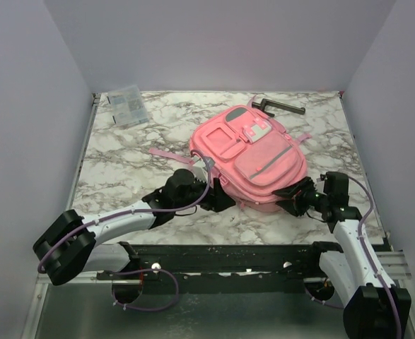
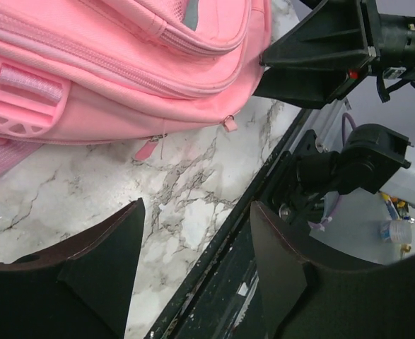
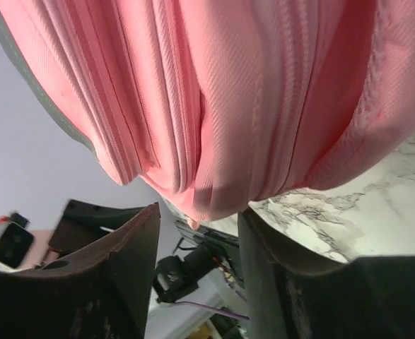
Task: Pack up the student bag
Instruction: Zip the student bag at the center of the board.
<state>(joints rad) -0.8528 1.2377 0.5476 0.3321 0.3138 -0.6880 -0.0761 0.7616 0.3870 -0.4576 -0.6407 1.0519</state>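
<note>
marble table (image 1: 122, 162) w/ student bag (image 1: 253, 159), lilac walls (image 1: 214, 42)

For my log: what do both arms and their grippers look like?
The left arm and right arm have white link shells and black joints, with a purple cable running along each. The left gripper and right gripper are black with broad, flat fingers. No markings are visible.

Soft pink woven-cloth student bag (image 1: 253, 159), matt, ribbed weave visible close up. It has a smooth pink plastic strap buckle (image 2: 20, 106) and a small metal zip pull (image 2: 230, 123). White-grey marble-look table (image 1: 122, 176), smooth, faint sheen. Clear glossy plastic packet (image 1: 127, 105). Matt black plastic jaws, edges scuffed, on left gripper (image 2: 196, 275) and right gripper (image 3: 196, 261).
</note>
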